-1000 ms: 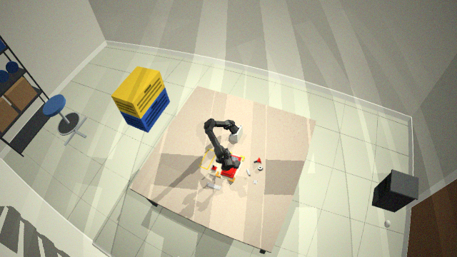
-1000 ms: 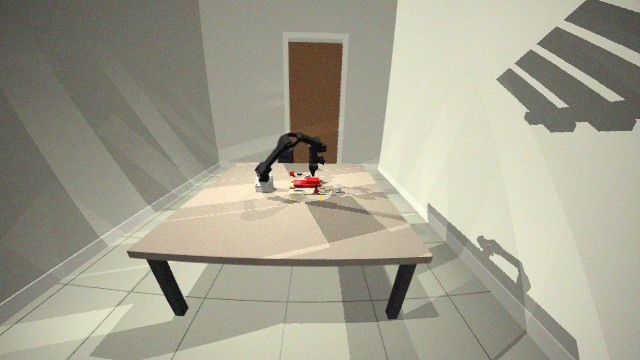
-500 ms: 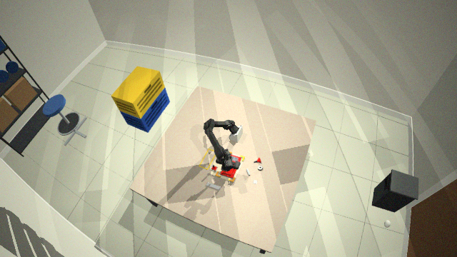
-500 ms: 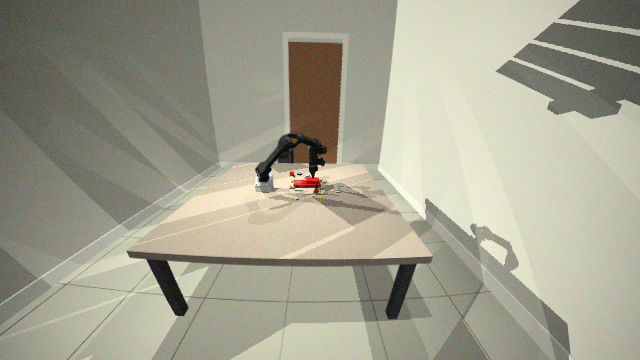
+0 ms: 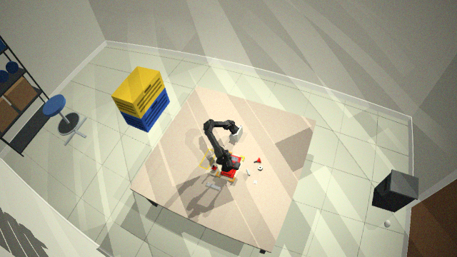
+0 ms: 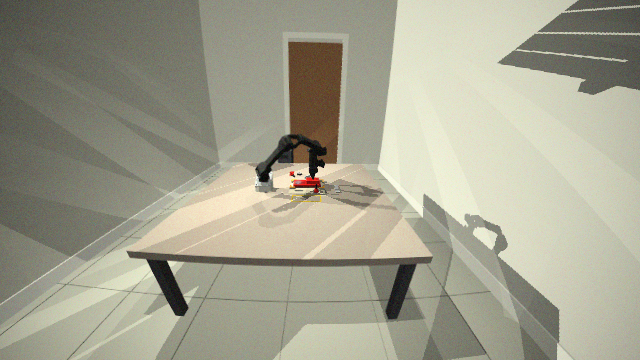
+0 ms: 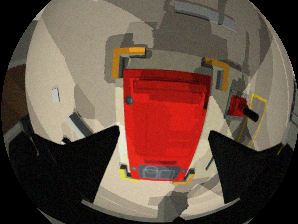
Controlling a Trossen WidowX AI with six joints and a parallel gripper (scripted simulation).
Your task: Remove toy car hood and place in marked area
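The toy car [image 5: 228, 173] [image 6: 300, 183] [image 7: 165, 120] stands between corner brackets. Its top is red, with a grey panel [image 7: 159, 172] at the near end in the wrist view. The red hood seems to be part of this top; its exact edges are hard to tell. My gripper [image 5: 231, 168] [image 6: 313, 177] [image 7: 166, 133] is wide open and empty, pointing down over the car, one finger towards each long side. Whether the fingers touch the car cannot be told. The marked area, a yellow outline [image 5: 204, 157] [image 6: 306, 201] [image 7: 259, 97], lies beside the car; no hood shows in it.
A red block with a black knob [image 5: 214, 167] [image 7: 237, 106] sits between car and outline. Orange brackets [image 7: 116, 64] [image 7: 225, 75] stand at the car's corners. A grey bar [image 5: 213, 185] [image 7: 207, 16] lies beyond. Across the car are a red piece [image 5: 258, 160], a wheel [image 5: 260, 166] and a small tube [image 5: 248, 172].
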